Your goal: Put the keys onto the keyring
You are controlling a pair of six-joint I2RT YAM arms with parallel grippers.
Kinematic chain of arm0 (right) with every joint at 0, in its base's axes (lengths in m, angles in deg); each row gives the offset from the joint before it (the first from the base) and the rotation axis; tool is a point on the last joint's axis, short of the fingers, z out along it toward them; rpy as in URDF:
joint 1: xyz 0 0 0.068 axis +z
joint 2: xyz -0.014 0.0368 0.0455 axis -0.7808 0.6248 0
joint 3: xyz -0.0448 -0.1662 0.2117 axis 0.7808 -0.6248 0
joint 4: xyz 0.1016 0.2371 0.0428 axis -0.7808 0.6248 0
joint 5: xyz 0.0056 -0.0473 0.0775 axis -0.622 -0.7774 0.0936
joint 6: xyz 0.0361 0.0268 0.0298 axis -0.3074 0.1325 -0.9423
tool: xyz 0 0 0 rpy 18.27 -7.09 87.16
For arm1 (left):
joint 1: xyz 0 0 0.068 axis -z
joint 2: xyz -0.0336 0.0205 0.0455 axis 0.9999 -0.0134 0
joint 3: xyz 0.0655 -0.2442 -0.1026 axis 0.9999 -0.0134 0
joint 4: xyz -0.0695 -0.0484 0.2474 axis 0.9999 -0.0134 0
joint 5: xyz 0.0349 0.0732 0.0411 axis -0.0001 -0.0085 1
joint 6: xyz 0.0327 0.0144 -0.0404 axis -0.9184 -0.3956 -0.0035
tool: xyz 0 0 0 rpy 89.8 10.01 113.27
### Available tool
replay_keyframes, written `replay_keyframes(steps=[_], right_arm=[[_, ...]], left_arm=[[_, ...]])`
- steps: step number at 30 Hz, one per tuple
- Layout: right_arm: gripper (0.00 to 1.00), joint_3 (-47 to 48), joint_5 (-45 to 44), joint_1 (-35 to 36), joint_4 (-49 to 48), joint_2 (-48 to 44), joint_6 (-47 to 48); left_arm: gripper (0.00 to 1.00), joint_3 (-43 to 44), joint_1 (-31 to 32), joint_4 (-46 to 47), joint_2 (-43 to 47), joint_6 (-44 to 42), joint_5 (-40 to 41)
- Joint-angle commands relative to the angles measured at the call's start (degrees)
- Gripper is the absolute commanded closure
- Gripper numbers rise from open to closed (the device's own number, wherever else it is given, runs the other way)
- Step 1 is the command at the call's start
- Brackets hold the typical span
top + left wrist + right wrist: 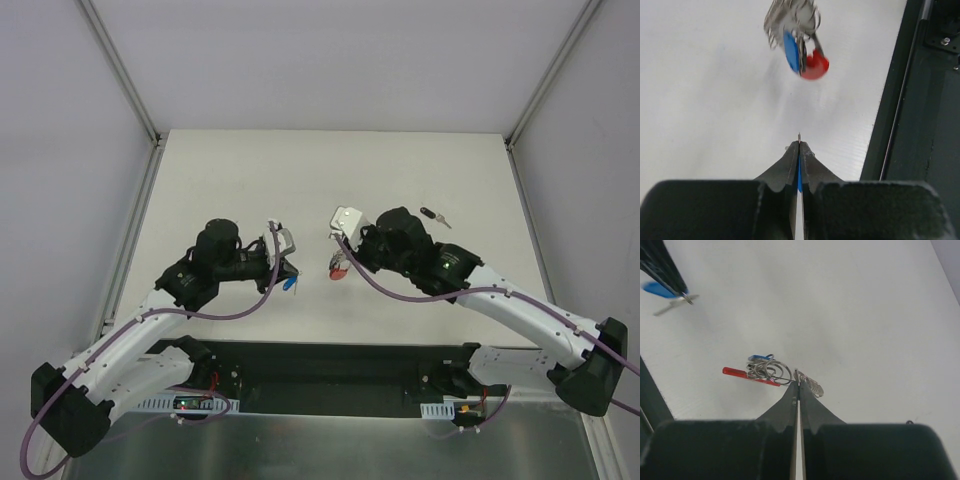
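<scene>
Blue plastic shows as a thin sliver between my left jaws. On the left wrist camera they're pinched tight together on the blue-headed key, and its metal tip just pokes out past the fingertips. From overhead I see that key held over the pale desk, towards its near edge, at the end of my left arm.

Moving right, into the gap between the two arms, there's the keyring, near the key but not touching it. My right jaws are fully closed on its silver coil of rings, gripping right at the tips. The red band sticks out to the side, edge-on in the right wrist view. A small blue piece sits among the rings, and I can't tell what it is.

Further right, beyond the right arm, a black-headed key lies flat on the desk, well apart from both sets of jaws and from the keyring.
</scene>
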Motion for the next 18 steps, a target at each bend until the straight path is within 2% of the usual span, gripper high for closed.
replay_keyframes(steps=[1,4,10,18], right_arm=[[0.99,-3.0,-11.1,-0.5,-3.2,-4.8,-3.8],[0.99,-5.6,-16.6,-0.6,-5.5,-6.3,-5.4],[0.99,-9.8,-26.4,-1.2,-9.4,-9.1,-6.1],[0.99,-11.8,-28.2,-2.4,-11.1,-10.9,-6.9]], left_arm=[[1.00,-1.0,0.6,-7.5,1.6,5.3,9.8],[1.00,0.6,1.4,-10.4,-3.4,7.1,14.0],[1.00,8.7,3.5,-15.2,-19.8,7.9,21.8],[1.00,17.9,4.4,-15.8,-35.4,9.0,25.0]])
